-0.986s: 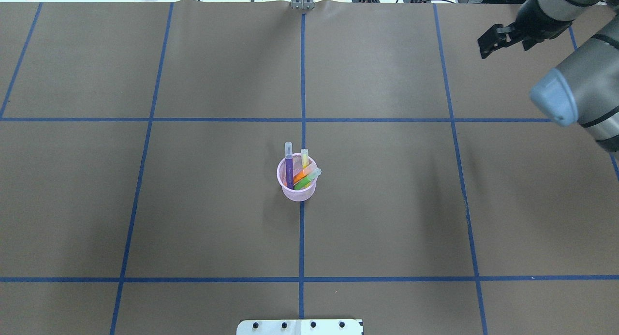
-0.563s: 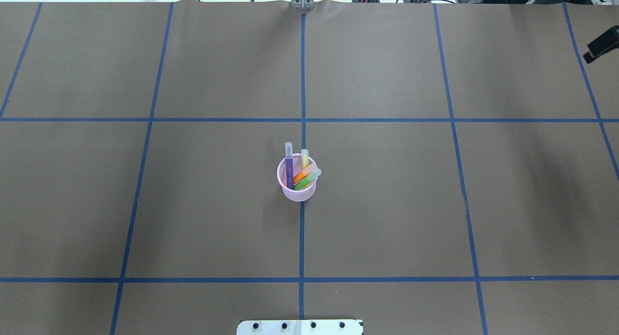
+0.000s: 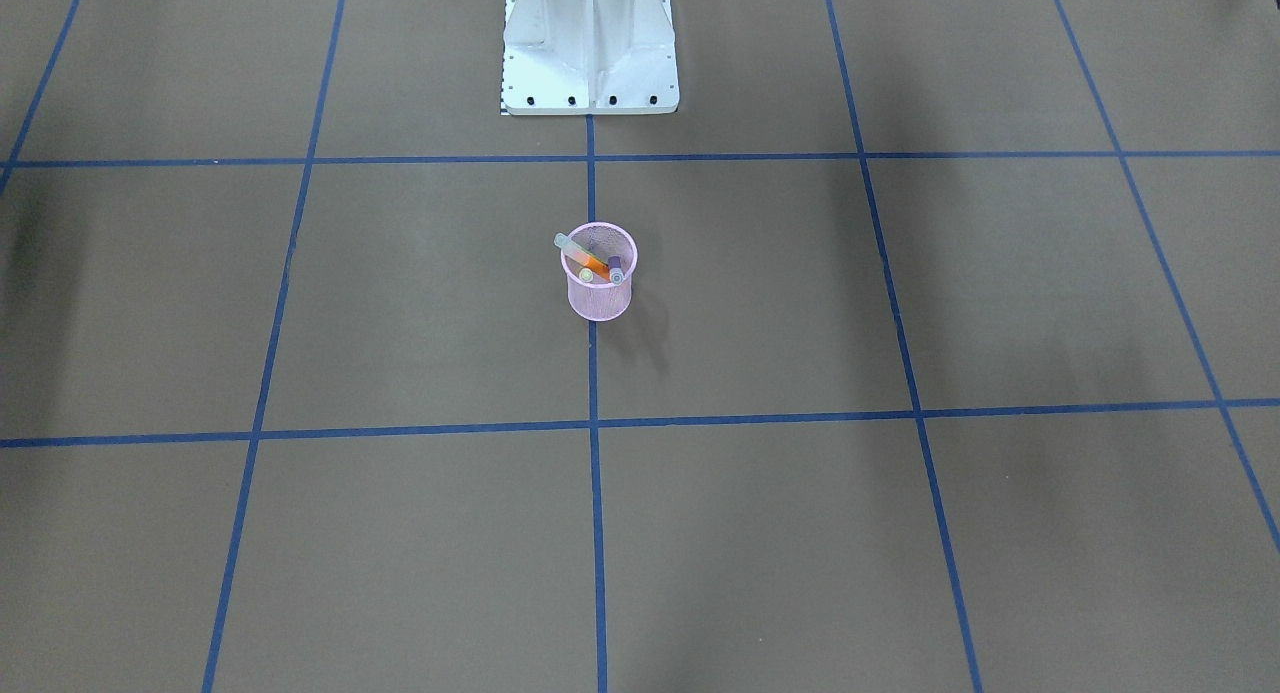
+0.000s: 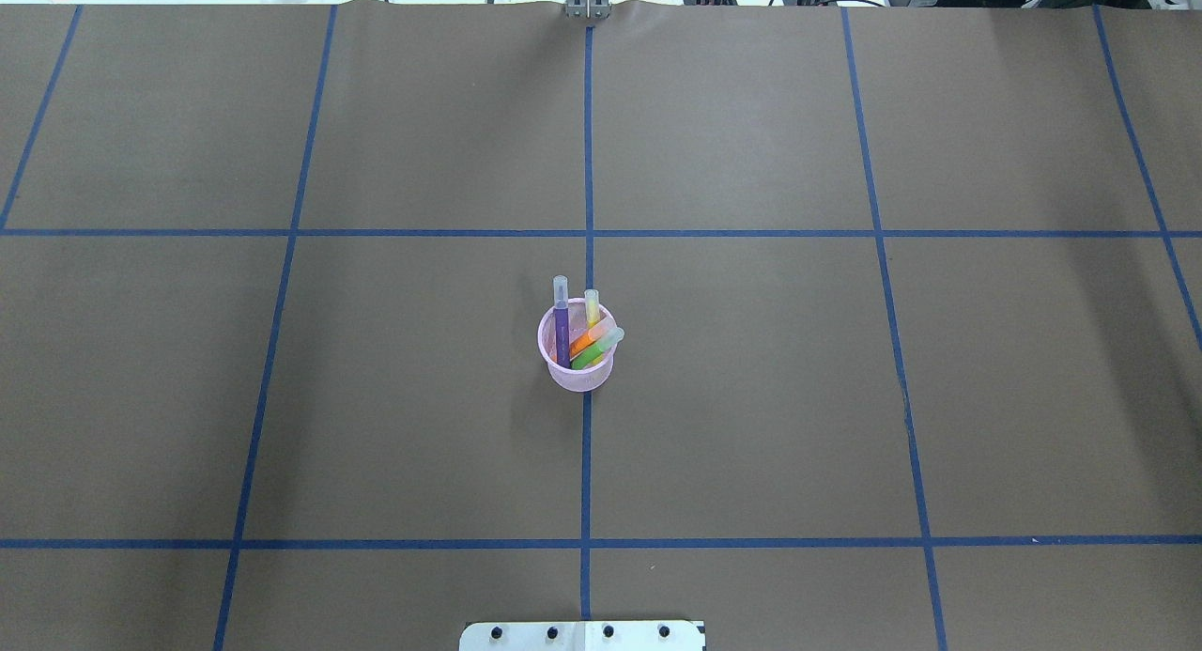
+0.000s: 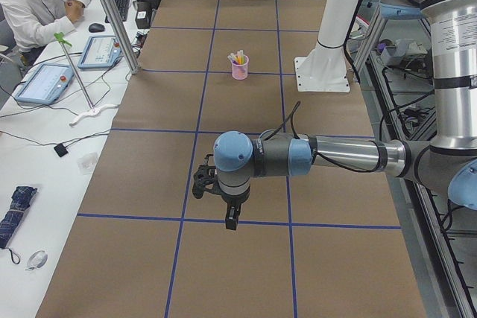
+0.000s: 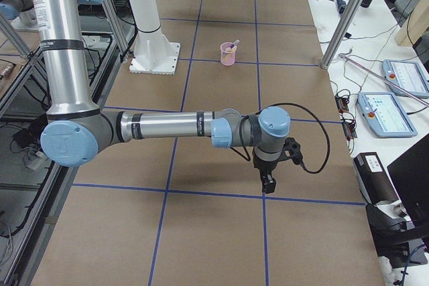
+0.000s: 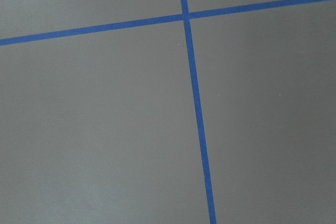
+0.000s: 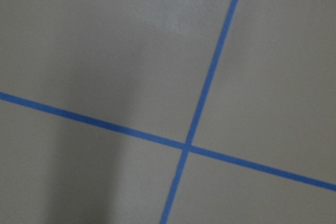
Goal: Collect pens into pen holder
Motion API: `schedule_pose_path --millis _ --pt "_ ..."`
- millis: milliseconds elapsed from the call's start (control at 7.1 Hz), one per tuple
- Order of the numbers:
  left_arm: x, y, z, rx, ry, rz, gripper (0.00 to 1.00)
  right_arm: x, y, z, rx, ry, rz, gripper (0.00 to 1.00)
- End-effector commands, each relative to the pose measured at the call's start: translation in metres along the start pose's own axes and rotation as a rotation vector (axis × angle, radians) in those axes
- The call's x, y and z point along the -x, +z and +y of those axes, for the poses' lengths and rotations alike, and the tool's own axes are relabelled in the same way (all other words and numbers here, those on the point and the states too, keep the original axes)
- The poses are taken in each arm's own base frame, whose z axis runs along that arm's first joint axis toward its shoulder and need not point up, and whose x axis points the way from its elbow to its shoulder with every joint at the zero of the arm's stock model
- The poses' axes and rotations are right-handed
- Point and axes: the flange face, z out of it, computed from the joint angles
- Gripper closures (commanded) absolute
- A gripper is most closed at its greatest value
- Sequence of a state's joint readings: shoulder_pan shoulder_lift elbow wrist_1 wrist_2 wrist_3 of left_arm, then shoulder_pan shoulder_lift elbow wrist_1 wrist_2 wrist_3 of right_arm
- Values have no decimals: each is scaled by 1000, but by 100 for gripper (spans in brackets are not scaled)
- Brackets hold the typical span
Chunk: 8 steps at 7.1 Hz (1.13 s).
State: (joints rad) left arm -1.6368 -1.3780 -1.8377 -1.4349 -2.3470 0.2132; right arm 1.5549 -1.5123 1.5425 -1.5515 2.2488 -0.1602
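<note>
Change noted: the right arm, which a second ago reached into the far right corner of the overhead view, has withdrawn from that view altogether. The pen holder and its contents have not shifted.

The small round pink wire-mesh pen holder (image 4: 577,362) stands upright about the middle of the table, on the centre line of the blue tape grid (image 4: 587,162), well clear of every edge. All four pens are inside it. The purple marker-like pen (image 4: 562,330) stands nearly upright against the left wall, its translucent cap above the rim. The orange pen (image 4: 584,341) and the green pen (image 4: 592,354) lean side by side toward the right rim, caps projecting over it. The yellow pen's translucent tip (image 4: 592,303) shows above the far rim.

The left gripper (image 5: 232,220) hangs over the table's left end and the right gripper (image 6: 268,184) over the right end, both pointing down above tape crossings. Each is well apart from the holder, and no pen is near either set of fingers. The finger spacing cannot be told, as only the side views show them. Both wrist views show bare brown paper table covering (image 4: 751,397) and tape. The white metal robot base (image 3: 590,53) sits at the robot-side edge, in line with the holder.
</note>
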Motion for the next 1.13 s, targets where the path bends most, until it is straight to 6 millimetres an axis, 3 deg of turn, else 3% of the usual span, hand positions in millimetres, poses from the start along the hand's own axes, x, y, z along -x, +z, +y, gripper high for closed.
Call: schedule_pose_path --millis 0,986 --pt "2 2 -1 3 -3 2 0 -16 10 25 21 36 2 0" --pt "1 0 0 2 10 -11 0 -19 2 24 -4 46 5 0"
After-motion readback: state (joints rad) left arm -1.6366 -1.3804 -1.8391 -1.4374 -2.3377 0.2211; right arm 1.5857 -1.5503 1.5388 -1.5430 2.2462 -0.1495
